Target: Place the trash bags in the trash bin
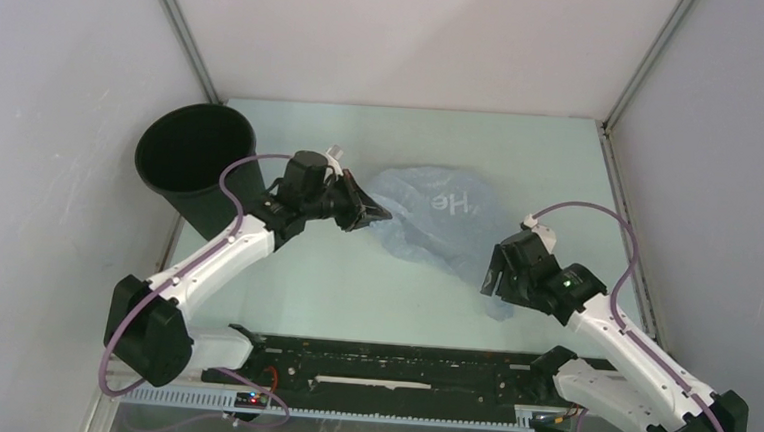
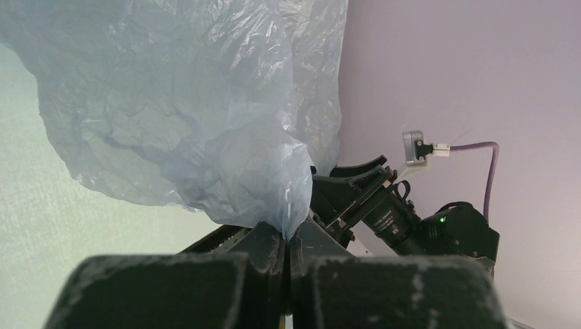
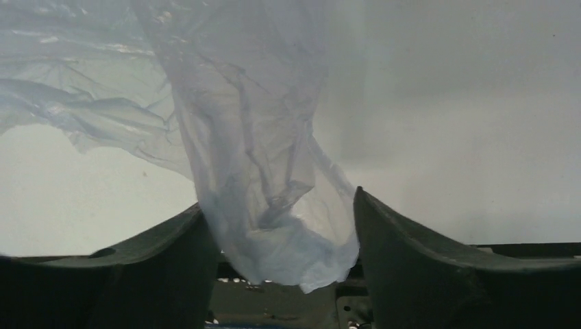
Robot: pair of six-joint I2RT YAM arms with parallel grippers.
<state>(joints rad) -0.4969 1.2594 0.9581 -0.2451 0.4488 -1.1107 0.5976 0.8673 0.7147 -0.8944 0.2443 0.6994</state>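
— What can't you make out?

— Quite a bit. The round matte black plastic bin (image 1: pixel 193 154) shows its open mouth from above, but the inside is plain dark. Its base is cut off behind the left arm and a looping purple cable (image 1: pixel 251 158). The thin, wrinkly, translucent grey-blue plastic film bag (image 1: pixel 438 219) is to the right of the bin, over the pale green table (image 1: pixel 353 294). I cannot tell whether it rests there or hangs just clear.

— And the grippers?

— The left gripper (image 2: pixel 286 240) sits between the bin and the bag. Its wrist view shows the two black fingers pressed together on a bunched fold of film, with the rest billowing above and running out of the frame's top. The right gripper (image 3: pixel 281 236) is at the end of the bag farthest from the bin. Its fingers (image 3: pixel 411 260) stand spread, and a twisted tail of film hangs in the gap. The film comes close to the finger on the picture's left, but I cannot tell if it touches either one. From above, that end of the bag is mostly hidden under the gripper.

— Any writing?

— White lettering on the bag's upper face, on the part away from the bin. From above it looks like "He", turned upside down, and anything further is lost in the wrinkles. In both wrist views the print is too faint to read.
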